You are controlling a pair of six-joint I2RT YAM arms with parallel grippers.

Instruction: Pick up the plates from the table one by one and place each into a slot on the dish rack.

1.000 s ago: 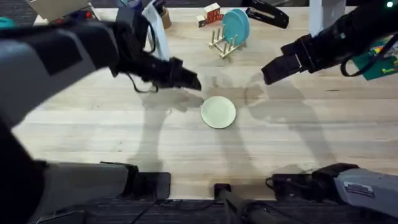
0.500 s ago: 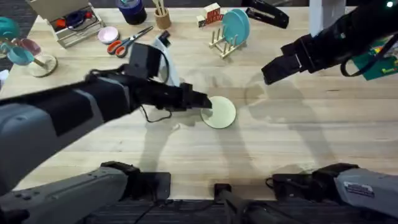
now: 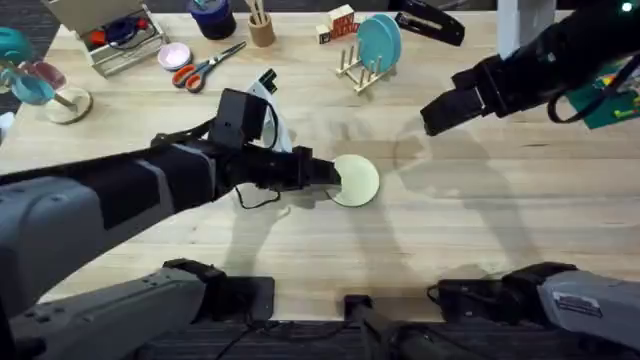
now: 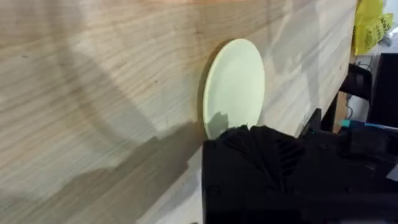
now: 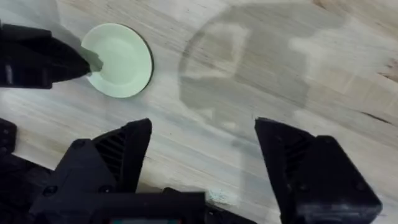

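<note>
A pale cream-yellow plate (image 3: 354,181) (image 4: 235,84) (image 5: 119,60) lies flat near the middle of the table (image 3: 480,220). My left gripper (image 3: 333,178) (image 5: 87,62) reaches in low from the left, and its tip meets the plate's left rim. A turquoise plate (image 3: 379,41) stands on edge in the dish rack (image 3: 357,72) at the back centre. Well off to the right of the cream plate, my right gripper (image 3: 432,115) (image 5: 203,124) hovers above bare wood, open and holding nothing.
Along the back left are orange-handled scissors (image 3: 205,62), a pink dish (image 3: 175,55), a tray of bits (image 3: 112,28) and a cup of sticks (image 3: 262,28). Small blocks (image 3: 340,22) sit beside the rack. A green packet (image 3: 610,100) lies at far right.
My left arm has dropped from high under the camera and swung right, bringing its gripper down to the cream plate's left rim. The right arm has stayed where it was.
</note>
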